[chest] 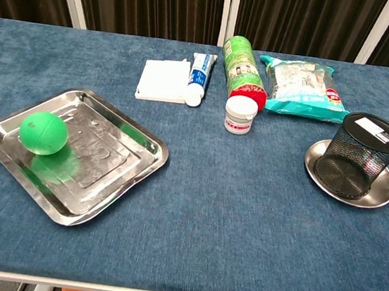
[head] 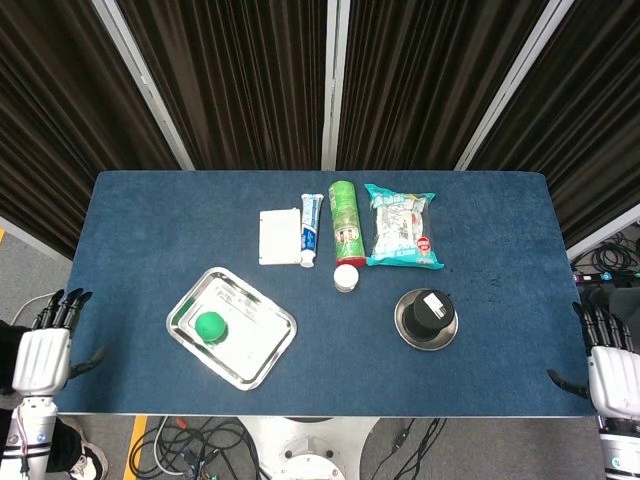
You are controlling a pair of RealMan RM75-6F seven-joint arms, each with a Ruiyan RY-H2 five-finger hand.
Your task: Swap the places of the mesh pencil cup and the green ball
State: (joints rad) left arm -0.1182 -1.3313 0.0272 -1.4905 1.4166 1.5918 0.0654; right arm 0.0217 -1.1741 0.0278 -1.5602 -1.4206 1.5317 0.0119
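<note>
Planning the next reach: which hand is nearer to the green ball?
Left. The left hand hangs off the table's left edge, a moderate way from the green ball in the tray. The right hand is off the far right edge, across the whole table.

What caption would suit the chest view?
Green ball in a steel tray, mesh cup on a round dish, groceries behind.

Curtained lab, blue table [head: 150, 220]
</note>
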